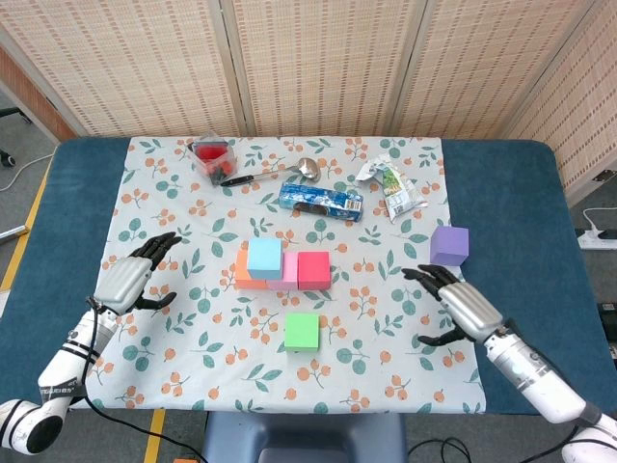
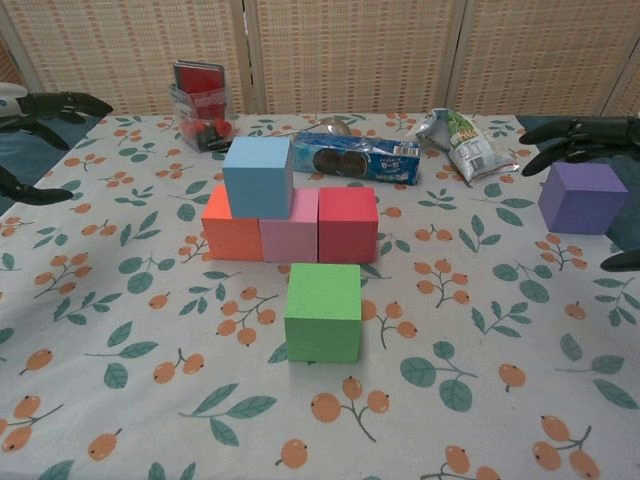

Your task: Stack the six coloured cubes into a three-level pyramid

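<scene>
An orange cube (image 2: 230,232), a pink cube (image 2: 290,235) and a red cube (image 2: 348,225) stand in a row mid-cloth. A light blue cube (image 1: 264,258) (image 2: 258,177) sits on top, over the orange and pink ones. The green cube (image 1: 302,331) (image 2: 323,311) lies alone in front of the row. The purple cube (image 1: 449,245) (image 2: 583,197) rests at the right. My left hand (image 1: 131,280) (image 2: 40,112) hovers open at the cloth's left edge. My right hand (image 1: 459,308) (image 2: 585,136) is open, just in front of the purple cube.
Behind the row lie a blue cookie pack (image 1: 322,201), a ladle (image 1: 275,174), a snack bag (image 1: 389,185) and a clear box of red pieces (image 1: 212,159). The floral cloth (image 1: 386,376) covers the blue table (image 1: 521,183).
</scene>
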You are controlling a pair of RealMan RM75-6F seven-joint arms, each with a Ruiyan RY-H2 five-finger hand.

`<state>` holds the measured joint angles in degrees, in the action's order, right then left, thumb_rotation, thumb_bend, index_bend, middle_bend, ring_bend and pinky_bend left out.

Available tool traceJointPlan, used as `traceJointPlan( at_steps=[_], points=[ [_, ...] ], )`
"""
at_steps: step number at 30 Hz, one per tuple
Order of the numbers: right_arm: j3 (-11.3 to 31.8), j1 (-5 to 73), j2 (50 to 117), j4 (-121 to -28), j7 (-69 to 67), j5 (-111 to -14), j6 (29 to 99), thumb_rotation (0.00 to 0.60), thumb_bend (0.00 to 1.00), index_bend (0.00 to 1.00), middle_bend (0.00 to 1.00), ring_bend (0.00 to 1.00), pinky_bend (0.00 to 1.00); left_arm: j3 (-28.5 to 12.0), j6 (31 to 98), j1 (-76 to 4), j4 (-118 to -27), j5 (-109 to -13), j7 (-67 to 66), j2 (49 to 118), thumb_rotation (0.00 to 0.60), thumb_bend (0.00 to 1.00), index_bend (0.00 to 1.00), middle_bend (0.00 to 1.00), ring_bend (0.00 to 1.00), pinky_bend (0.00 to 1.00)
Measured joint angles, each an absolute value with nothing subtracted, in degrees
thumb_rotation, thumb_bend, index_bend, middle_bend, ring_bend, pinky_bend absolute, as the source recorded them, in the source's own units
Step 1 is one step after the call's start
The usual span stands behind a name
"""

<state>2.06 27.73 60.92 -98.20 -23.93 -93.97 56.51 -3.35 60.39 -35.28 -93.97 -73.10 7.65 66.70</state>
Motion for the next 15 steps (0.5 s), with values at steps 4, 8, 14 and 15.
traceJointPlan(
  at_steps=[4,8,14,15],
  points=[
    [1.5,30.5,64.1,-99.0,-26.0,-95.4,54.0,0.6,0.0,0.0,0.15,0.0,0.05,-3.1,60.7,-34.4,-94.7,-73.9,7.3,66.9,0.6,0.31,0.04,0.02,0.0,0.2],
    [1.7,32.7,68.2,-99.2,-26.4,-95.1,51.8,0.6,0.0,0.0,0.15,0.0,0.11,-3.1,60.9,-33.7,-94.9,-74.6,7.6,67.2,0.6,0.31,0.04,0.02,0.0,0.2],
    [3.3,34.0,75.0,-98.2,-19.8,-89.3,50.2,0.6,0.0,0.03,0.16,0.0,0.2,-3.3,60.4,-33.1,-94.3,-75.3,9.5,67.4,0.6,0.31,0.04,0.02,0.0,0.2],
    [3.6,34.1,76.6,-97.9,-17.4,-87.7,50.1,0.6,0.0,0.03,0.16,0.0,0.21,-3.3,60.3,-33.0,-94.0,-75.5,10.0,67.4,0.6,0.31,0.04,0.02,0.0,0.2]
  ],
)
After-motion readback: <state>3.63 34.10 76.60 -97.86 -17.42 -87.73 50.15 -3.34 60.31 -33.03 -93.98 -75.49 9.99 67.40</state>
